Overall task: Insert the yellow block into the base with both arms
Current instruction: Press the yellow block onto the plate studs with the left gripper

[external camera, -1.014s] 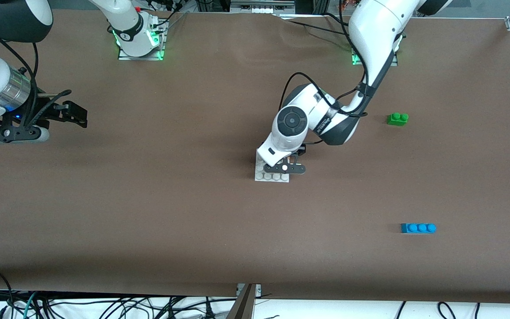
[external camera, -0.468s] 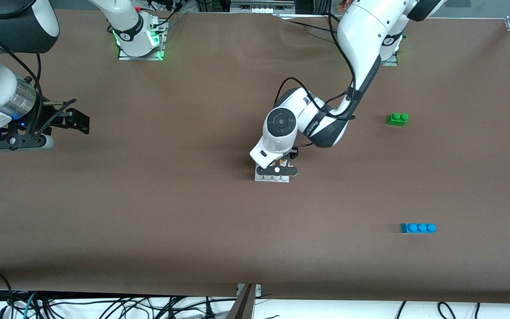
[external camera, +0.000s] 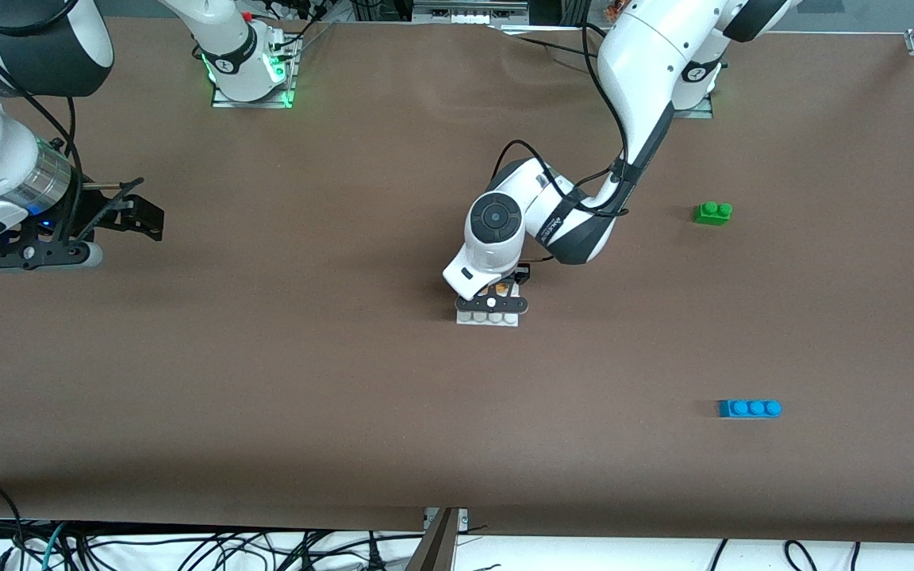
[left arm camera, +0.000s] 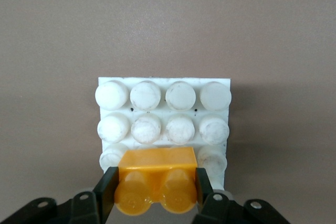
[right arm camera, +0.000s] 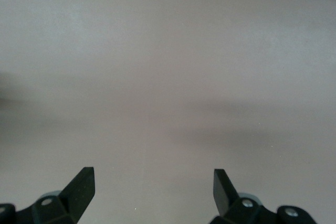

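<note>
The left gripper (left arm camera: 156,192) clamps the yellow block (left arm camera: 156,186) (studs up) over the base (left arm camera: 164,109). The right gripper (right arm camera: 154,184) waits with jaws spread above bare table (external camera: 266,381).

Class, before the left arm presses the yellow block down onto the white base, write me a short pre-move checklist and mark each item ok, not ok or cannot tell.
1. Left gripper shut on the yellow block: ok.
2. Block over the base, at the rows nearest the gripper: ok.
3. Block's long side parallel to the base's stud rows: ok.
4. Block sitting squarely on the studs beneath it: cannot tell, they are covered.
5. Right gripper open, over bare table toward the right arm's end, not steadying the base: not ok for a two-arm insertion.
6. Green brick and blue brick well apart from the base: ok.
</note>
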Motion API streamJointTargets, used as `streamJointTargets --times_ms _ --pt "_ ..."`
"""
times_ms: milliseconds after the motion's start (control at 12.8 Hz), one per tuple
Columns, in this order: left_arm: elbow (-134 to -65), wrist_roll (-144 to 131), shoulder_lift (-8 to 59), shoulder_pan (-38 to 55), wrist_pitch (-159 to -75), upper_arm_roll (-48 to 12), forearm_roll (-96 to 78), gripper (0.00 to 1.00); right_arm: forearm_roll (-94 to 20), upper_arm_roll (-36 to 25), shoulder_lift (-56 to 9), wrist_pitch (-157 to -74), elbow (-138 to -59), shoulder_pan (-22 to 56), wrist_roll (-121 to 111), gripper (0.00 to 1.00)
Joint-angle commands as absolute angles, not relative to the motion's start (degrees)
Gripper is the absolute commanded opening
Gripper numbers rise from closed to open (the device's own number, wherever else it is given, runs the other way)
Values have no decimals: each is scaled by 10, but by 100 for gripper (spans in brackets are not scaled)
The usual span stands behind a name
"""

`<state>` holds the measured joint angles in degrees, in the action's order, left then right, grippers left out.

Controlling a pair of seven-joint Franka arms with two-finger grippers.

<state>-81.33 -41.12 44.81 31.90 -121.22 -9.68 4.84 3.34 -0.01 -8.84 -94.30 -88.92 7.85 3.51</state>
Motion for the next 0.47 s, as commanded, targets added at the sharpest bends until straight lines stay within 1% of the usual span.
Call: streamJointTargets --times_ms 0,390 --pt "-796 -422 460 328 -1207 -91 70 27 54 -1 -91 -935 -877 81 28 100" --pt "-797 -413 468 323 -1207 -91 74 27 90 1 -88 -935 -877 94 32 100"
